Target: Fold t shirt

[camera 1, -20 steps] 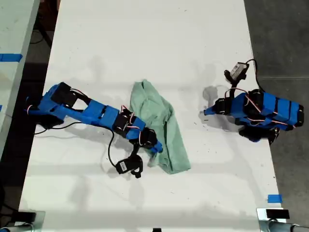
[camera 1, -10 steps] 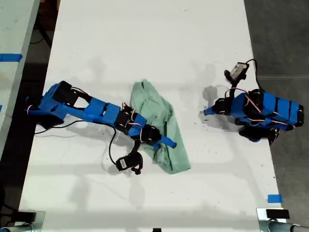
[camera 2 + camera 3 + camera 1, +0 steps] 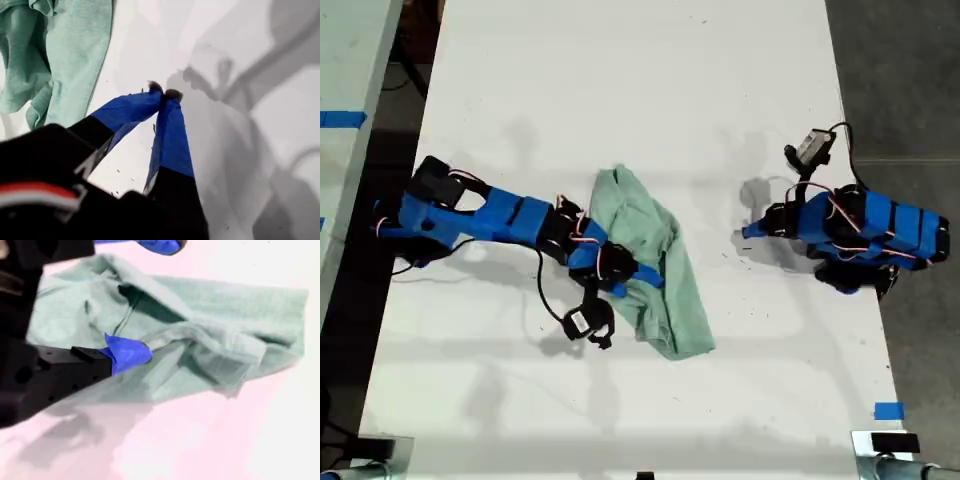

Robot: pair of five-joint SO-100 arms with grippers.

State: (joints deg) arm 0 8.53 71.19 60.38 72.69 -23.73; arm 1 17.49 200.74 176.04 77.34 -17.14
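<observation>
Hands: my second hand (image 3: 642, 283) hangs open over the shirt (image 3: 665, 245), one jaw above the cloth and the other low against a raised fold, gripping nothing. Its spread suggests it has let go of the shirt and is drawing back. My first hand (image 3: 748, 232) is closed on nothing, its tips together just above bare counter (image 3: 620, 90). Its arm is tucked back at the exterior view's right, probably parked to leave the cloth free.

Counter: white and wide, with ample bare room on every side of the shirt. The widest stretch lies toward the exterior view's top.

Shirt: pale mint-green, bunched into a long crumpled strip at mid-counter, running from the exterior view's upper left to lower right and well clear of every counter edge. In the second wrist view the shirt (image 3: 225, 315) shows a dark hollow under an overlapped layer and a loose far edge lying flat. In the first wrist view the shirt (image 3: 65, 60) sits well apart from the closed tips.

Room: the second arm lies across the shirt's near long edge. The far long edge and the gap toward my first hand are open for spreading.
</observation>
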